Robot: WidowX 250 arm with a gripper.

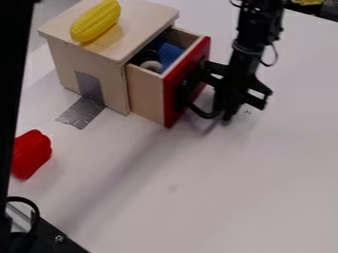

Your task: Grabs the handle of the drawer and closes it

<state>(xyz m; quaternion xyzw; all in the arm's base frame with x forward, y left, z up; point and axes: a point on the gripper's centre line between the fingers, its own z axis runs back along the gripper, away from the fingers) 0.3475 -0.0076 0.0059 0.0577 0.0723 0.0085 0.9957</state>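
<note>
And right at the drawer (145, 91) now with the gripper (226, 113)! Hangs low over the table (257, 197), pointing down, at the lower end of the arm (245, 42) from the top edge. Just beside the red front (170, 91) here, and right by the black handle (200, 113). Overlaps the handle in this view, black across black. Spread, pressed together, or pinching that handle? Cannot tell. Nor possible to say for sure whether touching it or only close.

Over to the drawer: partly out of the wooden box (69, 64), on the gripper's side, with blue stuff (170, 54) and a pale ring (151, 65) inside. Up on the box, yellow corn (96, 21), lying on its side near the edge. Down the box's side and out onto the table, silvery tape (82, 112). Farther off at the left, well apart from the box, a red piece (30, 154), partly behind the black post (15, 59) at the edge.
</note>
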